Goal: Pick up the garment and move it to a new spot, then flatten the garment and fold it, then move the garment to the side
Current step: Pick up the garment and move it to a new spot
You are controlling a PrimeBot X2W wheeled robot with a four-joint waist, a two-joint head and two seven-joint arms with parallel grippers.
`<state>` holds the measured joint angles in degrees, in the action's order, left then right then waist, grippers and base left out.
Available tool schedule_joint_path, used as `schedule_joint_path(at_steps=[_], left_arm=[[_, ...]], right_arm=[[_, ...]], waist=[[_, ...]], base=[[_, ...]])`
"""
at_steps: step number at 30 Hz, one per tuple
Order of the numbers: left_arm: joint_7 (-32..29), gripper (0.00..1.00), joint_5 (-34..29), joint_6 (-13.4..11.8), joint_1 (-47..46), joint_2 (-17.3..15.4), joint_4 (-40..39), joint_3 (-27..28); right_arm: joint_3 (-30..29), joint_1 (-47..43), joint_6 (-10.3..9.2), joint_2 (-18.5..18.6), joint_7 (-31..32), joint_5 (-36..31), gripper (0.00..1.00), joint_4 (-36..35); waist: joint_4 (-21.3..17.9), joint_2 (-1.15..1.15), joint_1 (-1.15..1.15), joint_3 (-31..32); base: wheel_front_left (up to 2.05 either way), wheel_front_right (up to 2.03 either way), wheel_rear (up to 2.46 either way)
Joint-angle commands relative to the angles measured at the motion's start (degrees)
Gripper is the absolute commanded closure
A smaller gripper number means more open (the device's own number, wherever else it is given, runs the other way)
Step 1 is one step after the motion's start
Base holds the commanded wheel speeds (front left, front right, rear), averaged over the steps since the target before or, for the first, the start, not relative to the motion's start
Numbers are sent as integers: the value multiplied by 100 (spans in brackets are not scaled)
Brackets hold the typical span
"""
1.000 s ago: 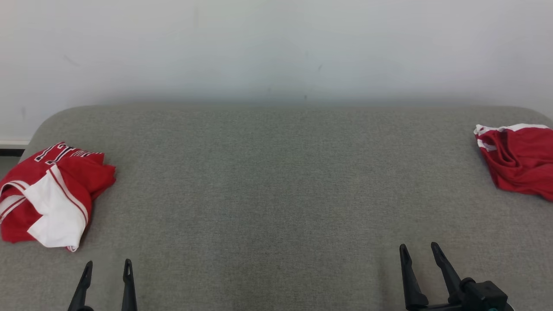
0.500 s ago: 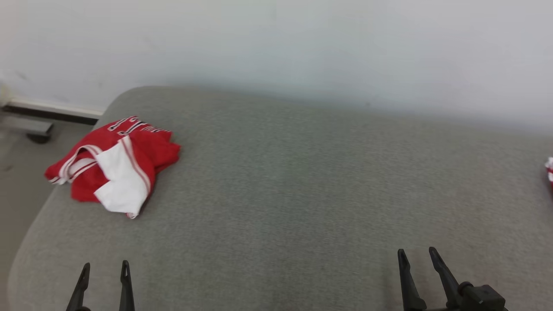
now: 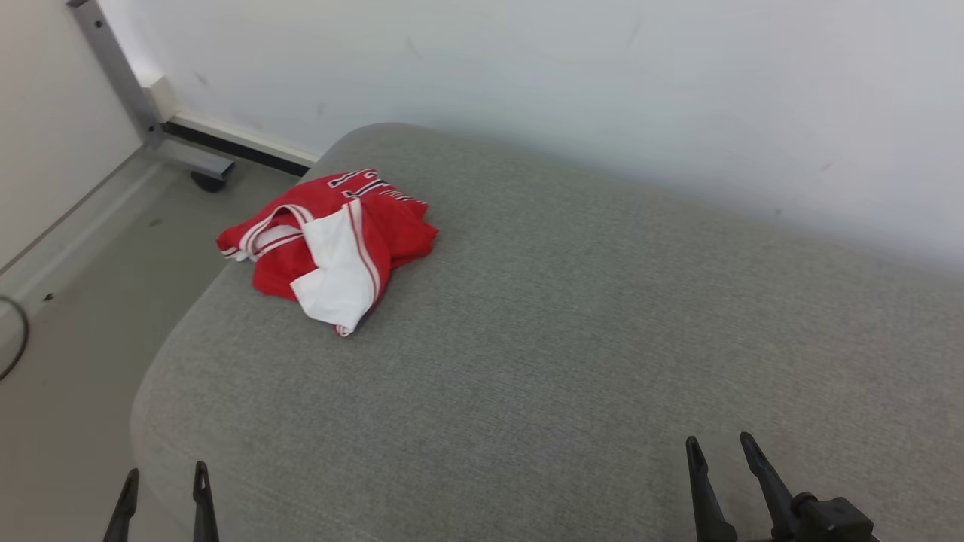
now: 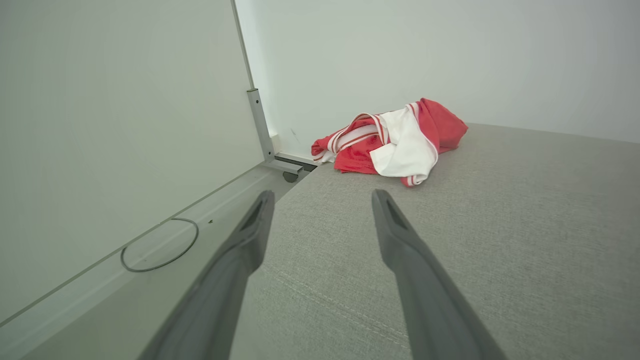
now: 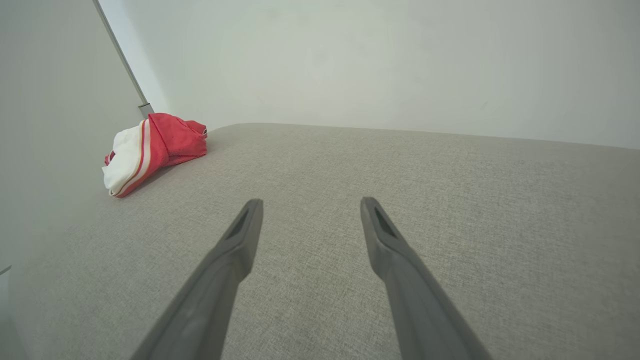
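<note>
A crumpled red and white garment (image 3: 327, 245) with dark lettering lies near the far left corner of the grey padded table (image 3: 572, 331). It also appears ahead in the left wrist view as the garment (image 4: 395, 137) and far left in the right wrist view as the garment (image 5: 150, 150). My left gripper (image 3: 162, 482) hangs open at the table's near left edge, well short of the cloth. My right gripper (image 3: 719, 448) stands open over the near right of the table with nothing between its fingers.
A pale wall runs behind the table. On the left the floor (image 3: 68, 316) drops away, with a grey metal frame leg and caster (image 3: 207, 177) and a thin cable loop (image 4: 160, 245). The table's left edge curves round.
The head camera has turned left, so the garment now sits nearer the picture's middle and a second red garment at the right has left the frame. Both grippers stay open.
</note>
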<state>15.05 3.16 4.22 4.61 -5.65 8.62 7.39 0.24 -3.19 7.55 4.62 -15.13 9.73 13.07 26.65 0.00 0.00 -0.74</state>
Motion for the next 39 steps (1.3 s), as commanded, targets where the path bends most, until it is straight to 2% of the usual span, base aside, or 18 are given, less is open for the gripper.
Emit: schedule_joint_path(at_steps=[1,14,19,28,32,39], left_arm=[[18,0,45,-33,65,-10,-53,61],[18,0,146,-65,-56,4,-90,195],[18,0,226,65,-515,-128,108,137],[18,0,573,219,-2157,-512,569,182],[18,0,815,240,-3175,-727,933,286],[-64,0,906,284,-4360,-1218,1497,288]], right_arm=[[57,49,-16,6,2,-9,0,13],[166,222,-16,141,2,23,0,71],[76,241,-16,220,2,-56,0,-10],[7,699,-16,622,2,-167,0,-252],[-42,970,-16,800,1,-196,0,-488],[-189,1175,-15,918,2,-229,0,-1047]], waist=[[285,0,0,-54],[314,0,0,-194],[201,0,0,-382],[-461,0,0,-1272],[-945,0,0,-1789],[-1646,0,0,-2406]], base=[[0,0,0],[0,0,0],[0,0,0],[0,0,0],[0,0,0],[0,0,0]])
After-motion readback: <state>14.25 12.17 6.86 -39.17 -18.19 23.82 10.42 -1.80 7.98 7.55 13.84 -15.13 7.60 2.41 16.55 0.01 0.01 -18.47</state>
